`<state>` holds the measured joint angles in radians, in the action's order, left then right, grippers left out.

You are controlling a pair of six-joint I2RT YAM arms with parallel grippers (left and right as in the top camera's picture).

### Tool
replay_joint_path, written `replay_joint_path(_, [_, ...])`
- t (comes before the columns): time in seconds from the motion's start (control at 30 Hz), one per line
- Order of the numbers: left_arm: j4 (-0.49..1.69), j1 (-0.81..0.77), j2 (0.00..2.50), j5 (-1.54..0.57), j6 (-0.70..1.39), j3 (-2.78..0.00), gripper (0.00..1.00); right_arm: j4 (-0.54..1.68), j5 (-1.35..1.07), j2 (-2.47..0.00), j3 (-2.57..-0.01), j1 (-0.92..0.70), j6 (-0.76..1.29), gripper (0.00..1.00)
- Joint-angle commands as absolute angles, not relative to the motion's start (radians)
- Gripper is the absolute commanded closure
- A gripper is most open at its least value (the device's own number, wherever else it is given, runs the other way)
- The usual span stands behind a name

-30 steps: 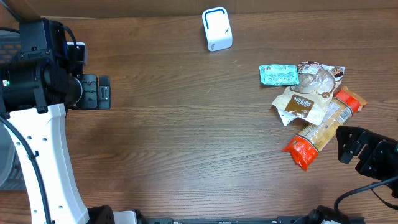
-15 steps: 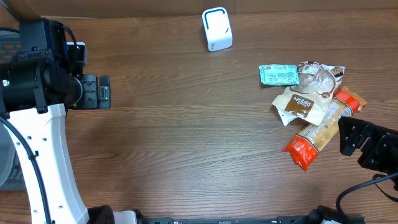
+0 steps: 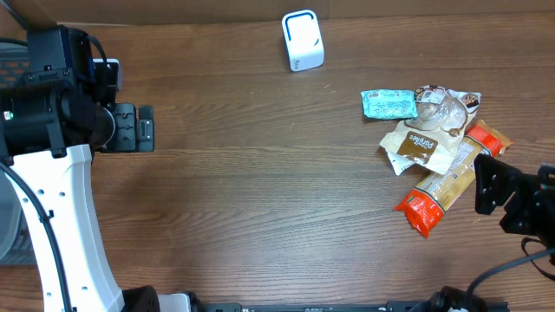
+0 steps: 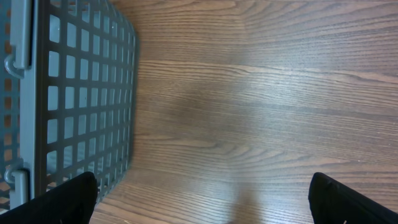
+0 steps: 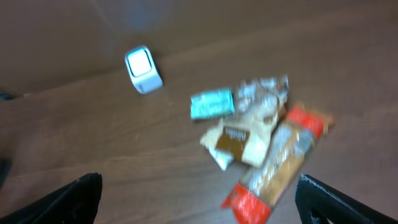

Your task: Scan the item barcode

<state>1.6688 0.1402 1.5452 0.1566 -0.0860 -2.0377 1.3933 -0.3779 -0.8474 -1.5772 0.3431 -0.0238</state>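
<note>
The right gripper point(image 5: 199, 186) looks to be closing in on the heap of snack packets at the right of the bench point(image 3: 260, 173), so the step in hand is most likely picking one item to scan. The long orange-ended packet point(image 3: 451, 178) is the sensible choice. It lies nearest the arm, and its near-left end pokes out clear of the heap, while its middle touches the brown-and-cream pouch point(image 3: 422, 145). The jaws should straddle the packet's narrow width at that free end, low enough to pinch the wrapper alone and not drag the pouch or the teal packet point(image 3: 388, 104) along. No barcode can be made out, so the packet may need turning once lifted, before it is shown to the white scanner point(image 3: 302, 41) at the far middle of the bench. The right arm reaches in from the near right edge, its wrist tilted to look across the heap toward the scanner, jaws spread wide and empty. The left gripper point(image 4: 204, 180) hangs at the far left beside the grey basket point(image 4: 74, 93), jaws likewise wide apart, holding nothing.
</note>
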Motion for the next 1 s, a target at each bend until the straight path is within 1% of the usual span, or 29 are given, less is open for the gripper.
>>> replay_joint_path(0.0, [1.667,0.144,1.549,0.152,-0.105,-2.042,0.0,1.28,-0.33,-0.77,-1.48,0.289,-0.034,0.0])
replay_joint_path(0.1, [1.667,0.144,1.549,0.152,-0.105,-2.042,0.0,1.121,-0.307,-0.691,-1.333,0.242,-0.034,0.0])
replay_joint_path(0.33, [1.667,0.144,1.549,0.152,-0.105,-2.042,0.0,0.671,-0.306,-0.484,-0.917,0.146,-0.003,0.0])
replay_joint_path(0.47, [1.667,0.144,1.549,0.152,-0.105,-2.042,0.0,0.474,-0.3,-0.389,-0.714,0.098,0.005,0.0])
replay_joint_path(0.7, [1.667,0.144,1.549,0.152,-0.105,-2.042,0.0,0.142,-0.119,-0.238,-0.367,0.0,0.17,0.0])
replay_joint_path(0.87, [1.667,0.144,1.549,0.152,-0.105,-2.042,0.0,0.034,-0.057,-0.149,-0.221,-0.053,0.169,0.0])
replay_joint_path(0.97, [1.668,0.144,1.549,0.152,-0.105,-2.042,0.0,0.03,-0.01,-0.099,-0.175,-0.076,0.169,0.0])
